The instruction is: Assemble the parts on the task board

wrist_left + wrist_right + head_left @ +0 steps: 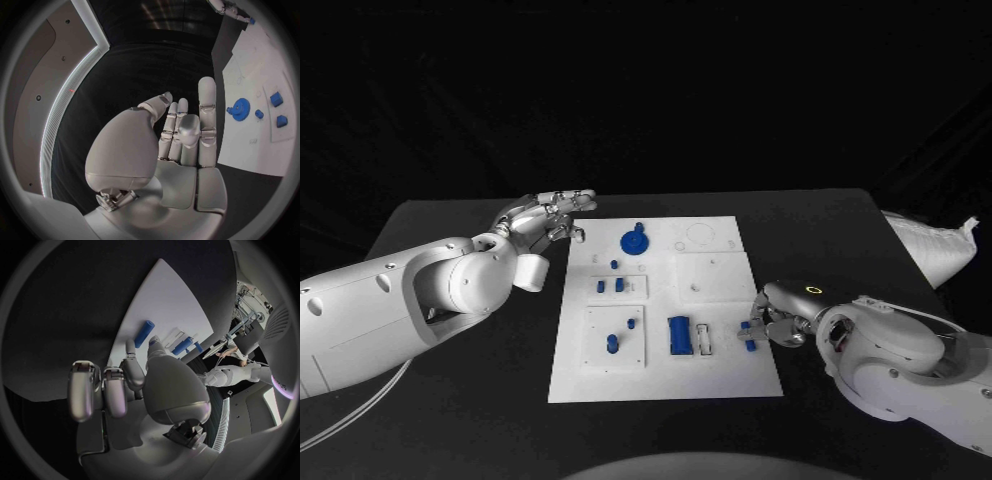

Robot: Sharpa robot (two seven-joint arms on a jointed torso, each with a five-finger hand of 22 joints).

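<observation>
The white task board [718,385] lies in the middle of the table. On it are a blue gear [635,240], small blue pieces [609,286] below it, a blue block [679,336] and a short blue cylinder [749,336] by the board's right edge. My right hand [776,320] sits at that edge, fingertips close to the cylinder [144,333]; it lies flat on the board [156,295] just past a fingertip, not gripped. My left hand [553,215] hovers off the board's far left corner, fingers [206,107] straight, holding nothing. The gear [239,109] lies beyond them.
A metal clip-like piece [707,340] lies beside the blue block. Two more blue pieces [620,334] sit on the board's near left plate. A pale bag [935,245] lies at the table's far right. Black table surrounds the board.
</observation>
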